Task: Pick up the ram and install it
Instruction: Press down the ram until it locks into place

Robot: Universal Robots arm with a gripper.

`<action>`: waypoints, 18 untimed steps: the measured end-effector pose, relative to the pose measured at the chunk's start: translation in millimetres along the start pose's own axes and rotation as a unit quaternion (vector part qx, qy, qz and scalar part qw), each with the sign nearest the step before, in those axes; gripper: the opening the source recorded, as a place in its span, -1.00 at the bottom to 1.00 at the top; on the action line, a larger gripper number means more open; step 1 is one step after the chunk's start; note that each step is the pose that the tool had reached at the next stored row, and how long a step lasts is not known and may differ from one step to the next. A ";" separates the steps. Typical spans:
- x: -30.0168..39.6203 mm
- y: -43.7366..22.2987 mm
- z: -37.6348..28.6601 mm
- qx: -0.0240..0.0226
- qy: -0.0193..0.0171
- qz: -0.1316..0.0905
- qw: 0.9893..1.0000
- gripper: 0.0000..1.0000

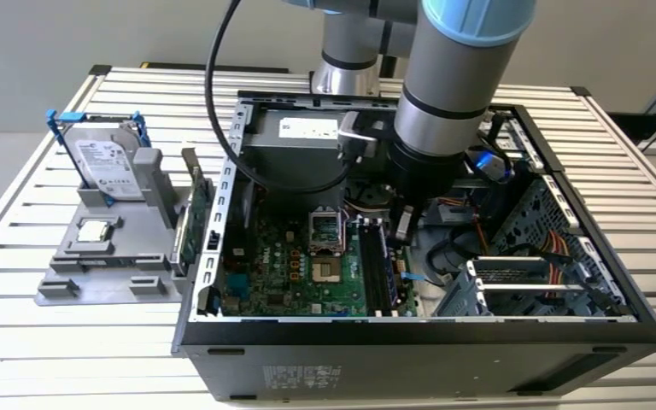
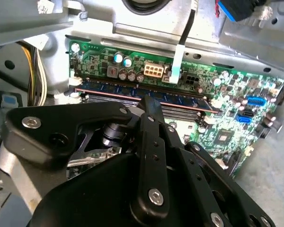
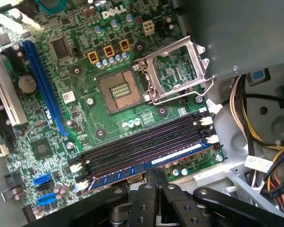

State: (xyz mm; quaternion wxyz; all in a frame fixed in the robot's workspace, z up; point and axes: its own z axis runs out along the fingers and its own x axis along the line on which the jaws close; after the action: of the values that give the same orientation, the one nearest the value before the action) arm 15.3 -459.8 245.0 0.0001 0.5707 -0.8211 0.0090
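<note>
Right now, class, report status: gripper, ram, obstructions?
Gripper at the ram, fingers shut on its edge. Ram sits in outermost slot. Empty slots alongside; nothing blocking.

The ram (image 3: 149,165) is a slim, dark blue stick with a row of black chips (image 2: 132,90). It stands on edge in the outermost black motherboard slot, running from 8 o'clock to 2 o'clock in the first wrist view.

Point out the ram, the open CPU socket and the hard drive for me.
ram (image 3: 146,166): first wrist view, blue board edge along the outermost slot.
CPU socket (image 3: 119,90): first wrist view, middle of the bare contact field.
hard drive (image 1: 109,166): exterior view, its labelled silver face, standing in the grey holder.
</note>
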 end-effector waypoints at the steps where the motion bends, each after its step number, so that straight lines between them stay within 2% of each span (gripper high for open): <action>1: 0.0 0.0 0.1 0.000 0.000 -0.006 1.000 -1.00; 5: -0.2 0.1 0.5 0.000 -0.001 -0.031 1.000 -1.00; 9: -0.3 0.2 1.0 0.000 -0.002 -0.054 0.999 -1.00; 14: -0.3 0.5 1.7 0.000 -0.003 -0.082 0.997 -1.00; 18: -0.3 0.8 2.3 0.000 -0.004 -0.105 0.994 -1.00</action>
State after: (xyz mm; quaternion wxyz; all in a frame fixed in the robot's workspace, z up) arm 14.8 -459.3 242.7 -0.0025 0.6536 -0.7568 0.0065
